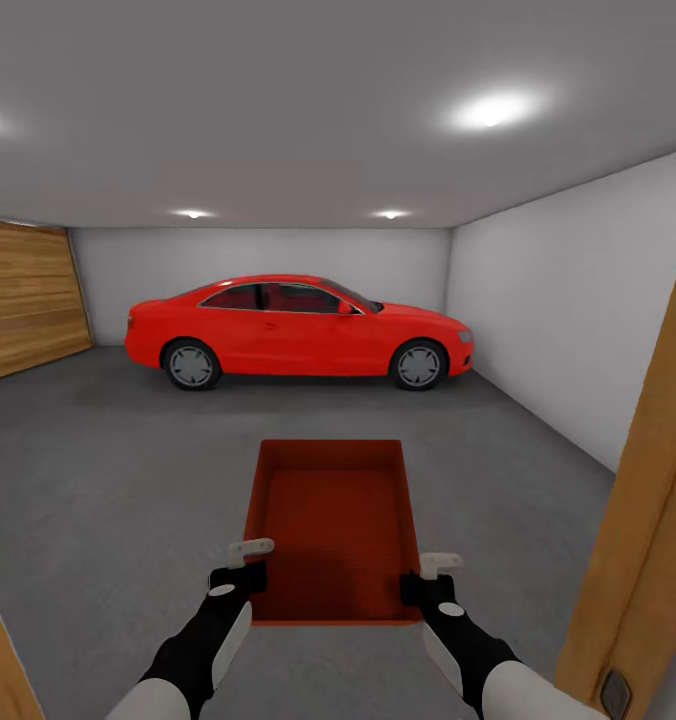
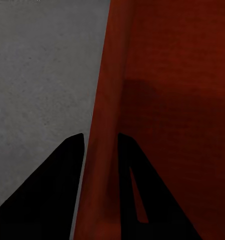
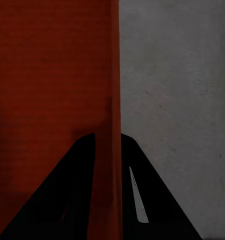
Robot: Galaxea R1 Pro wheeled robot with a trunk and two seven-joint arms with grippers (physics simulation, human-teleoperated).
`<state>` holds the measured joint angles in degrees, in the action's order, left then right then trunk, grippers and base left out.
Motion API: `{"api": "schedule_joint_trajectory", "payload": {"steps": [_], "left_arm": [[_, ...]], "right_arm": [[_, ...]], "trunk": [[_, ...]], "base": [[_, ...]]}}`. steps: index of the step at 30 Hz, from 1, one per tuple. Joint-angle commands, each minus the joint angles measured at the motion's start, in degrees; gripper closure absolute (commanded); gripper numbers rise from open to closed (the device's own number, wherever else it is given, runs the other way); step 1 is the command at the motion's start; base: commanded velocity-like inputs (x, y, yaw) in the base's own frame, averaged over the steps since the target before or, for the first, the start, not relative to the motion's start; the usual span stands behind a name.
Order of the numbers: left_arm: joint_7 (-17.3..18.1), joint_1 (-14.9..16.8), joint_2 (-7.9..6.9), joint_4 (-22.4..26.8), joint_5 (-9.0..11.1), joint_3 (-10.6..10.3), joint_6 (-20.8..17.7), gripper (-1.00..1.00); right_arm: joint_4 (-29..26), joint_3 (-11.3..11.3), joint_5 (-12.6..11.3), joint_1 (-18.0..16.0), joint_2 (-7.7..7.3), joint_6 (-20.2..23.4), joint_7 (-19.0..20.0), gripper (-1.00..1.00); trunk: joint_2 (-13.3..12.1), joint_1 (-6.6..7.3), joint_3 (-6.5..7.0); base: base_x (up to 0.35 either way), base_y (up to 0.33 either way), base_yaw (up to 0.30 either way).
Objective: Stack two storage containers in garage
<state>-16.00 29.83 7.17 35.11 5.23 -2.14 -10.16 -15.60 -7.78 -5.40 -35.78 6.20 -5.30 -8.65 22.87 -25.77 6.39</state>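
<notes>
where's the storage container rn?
Head view: storage container sits low center, held between left gripper and right gripper over the garage floor, red car ahead.

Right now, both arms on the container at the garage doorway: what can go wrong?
1. Each gripper pinches only a thin side wall of the storage container: left gripper, right gripper. If one slips, the box could tilt or drop.
2. The wooden door frame stands close beside the right arm; driving in could clip it.
3. The red car is parked ahead, so setting down too far forward crowds it.
</notes>
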Motion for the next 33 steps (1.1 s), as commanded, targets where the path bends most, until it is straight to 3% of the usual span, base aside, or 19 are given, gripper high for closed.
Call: {"api": "schedule_joint_trajectory", "payload": {"steps": [1,8,17,26,33], "left_arm": [[-1.1,0.0,-0.28,0.1,-0.4,-0.2,-0.5,1.00],[-1.1,0.0,-0.23,0.1,-0.4,-0.2,-0.5,1.00],[-1.1,0.0,-0.24,0.1,-0.4,-0.2,-0.5,1.00],[-1.1,-0.1,-0.23,0.1,-0.5,-0.2,-0.4,1.00],[-1.1,-0.1,-0.15,0.0,-0.6,-0.3,-0.5,1.00]], "right_arm": [[0.0,0.7,-0.4,-0.1,-0.05,-0.3,-1.8,1.00],[0.0,0.7,-0.3,-0.1,-0.13,-0.4,-1.9,1.00],[0.0,0.7,-0.3,-0.1,-0.14,-0.4,-1.9,1.00],[0.0,0.8,-0.3,-0.1,-0.14,-0.6,-1.9,1.00],[0.0,0.8,-0.3,-0.1,-0.14,-0.6,-1.9,1.00]], "trunk": [[0.1,-0.02,-0.02],[0.1,-0.02,-0.02],[0.1,-0.02,-0.02],[0.1,-0.02,-0.02],[0.1,-0.02,-0.02]], "base": [[0.000,0.000,-0.238],[0.055,0.040,-0.165],[0.205,0.175,-0.008],[0.024,0.014,0.000],[0.258,0.000,0.000]]}}
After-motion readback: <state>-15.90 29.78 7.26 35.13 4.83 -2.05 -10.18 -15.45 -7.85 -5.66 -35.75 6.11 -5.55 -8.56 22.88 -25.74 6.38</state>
